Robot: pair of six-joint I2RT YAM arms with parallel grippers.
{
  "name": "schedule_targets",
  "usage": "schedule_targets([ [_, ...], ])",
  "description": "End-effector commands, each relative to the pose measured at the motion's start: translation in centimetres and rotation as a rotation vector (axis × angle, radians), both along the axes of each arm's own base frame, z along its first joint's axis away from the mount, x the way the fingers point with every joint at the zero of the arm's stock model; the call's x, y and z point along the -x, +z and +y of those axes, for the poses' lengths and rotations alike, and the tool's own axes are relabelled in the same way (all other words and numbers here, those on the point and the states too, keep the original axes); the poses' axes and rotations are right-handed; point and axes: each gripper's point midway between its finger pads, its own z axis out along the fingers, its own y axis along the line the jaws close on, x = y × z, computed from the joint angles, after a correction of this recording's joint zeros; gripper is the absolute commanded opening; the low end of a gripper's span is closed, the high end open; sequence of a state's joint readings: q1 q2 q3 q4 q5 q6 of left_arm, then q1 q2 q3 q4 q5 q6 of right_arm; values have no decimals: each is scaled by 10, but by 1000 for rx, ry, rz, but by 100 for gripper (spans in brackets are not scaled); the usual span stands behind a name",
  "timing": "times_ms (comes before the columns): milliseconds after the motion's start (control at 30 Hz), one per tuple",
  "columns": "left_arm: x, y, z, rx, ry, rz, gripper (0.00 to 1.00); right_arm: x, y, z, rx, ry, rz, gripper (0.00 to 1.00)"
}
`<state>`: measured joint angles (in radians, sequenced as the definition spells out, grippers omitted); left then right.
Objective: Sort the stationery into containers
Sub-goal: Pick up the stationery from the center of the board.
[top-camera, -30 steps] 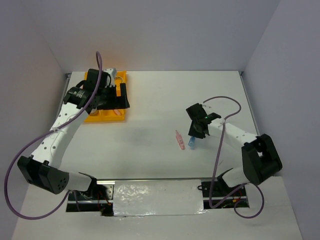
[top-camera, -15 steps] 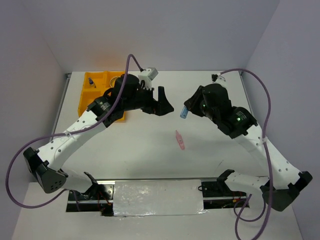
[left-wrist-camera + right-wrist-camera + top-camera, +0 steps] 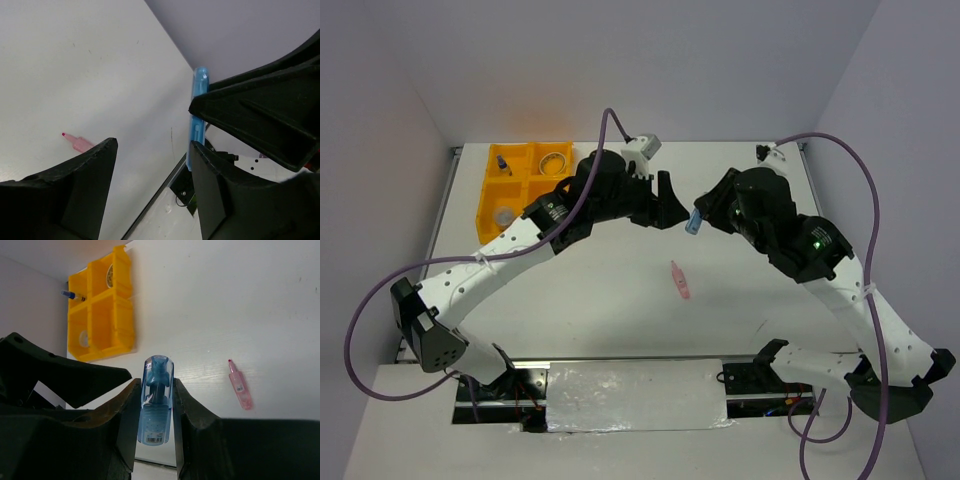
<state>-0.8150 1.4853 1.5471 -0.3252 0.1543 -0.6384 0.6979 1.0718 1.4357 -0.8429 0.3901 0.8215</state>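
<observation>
My right gripper (image 3: 700, 215) (image 3: 156, 390) is shut on the clear blue piece (image 3: 694, 223) (image 3: 156, 400) and holds it above the table's middle. My left gripper (image 3: 668, 207) (image 3: 150, 150) is open and empty, facing it. The blue piece (image 3: 198, 120) stands just beside the left gripper's right finger (image 3: 220, 175); I cannot tell if they touch. One pink tapered piece (image 3: 680, 280) (image 3: 240, 388) (image 3: 77, 143) lies on the table below them. The orange-yellow tray (image 3: 490, 184) (image 3: 122, 305) holds the tan band ring (image 3: 556, 160), the small bottle (image 3: 503, 162) and the round jar (image 3: 502, 213). The other pink piece is hidden.
The left arm (image 3: 510, 250) reaches across the tray's near right corner. Purple cables (image 3: 380, 300) loop beside both arms. Grey walls close in the table on three sides. A foil-covered strip (image 3: 635, 395) lies at the near edge.
My right gripper lifted the blue piece off the table and carried it almost straight up. My left gripper left the tray and swung right to meet it.
</observation>
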Motion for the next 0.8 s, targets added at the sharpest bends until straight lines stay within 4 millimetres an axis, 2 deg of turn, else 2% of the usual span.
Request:
schedule_targets([
  [0, 5, 32, -14, 93, -33, -56, 71, -2, 23, -6, -15, -32, -47, 0],
  [100, 7, 29, -20, 104, -53, -42, 68, -3, 28, -2, -20, -19, -57, 0],
  [367, 15, 45, -27, 183, -93, -42, 73, -4, 25, -4, -3, -17, -67, 0],
  [600, 16, 28, -29, 154, -92, -3, 69, -2, 38, 3, -54, 16, -98, 0],
  [667, 17, 24, -31, 145, -98, 6, 66, -2, 42, 4, -64, 20, -107, 0],
  [700, 18, 22, -32, 143, -102, 17, 58, -2, 43, 4, -65, 17, -109, 0],
  [767, 20, 22, -36, 146, -115, 26, 55, -2, 43, 7, -77, 24, -111, 0],
])
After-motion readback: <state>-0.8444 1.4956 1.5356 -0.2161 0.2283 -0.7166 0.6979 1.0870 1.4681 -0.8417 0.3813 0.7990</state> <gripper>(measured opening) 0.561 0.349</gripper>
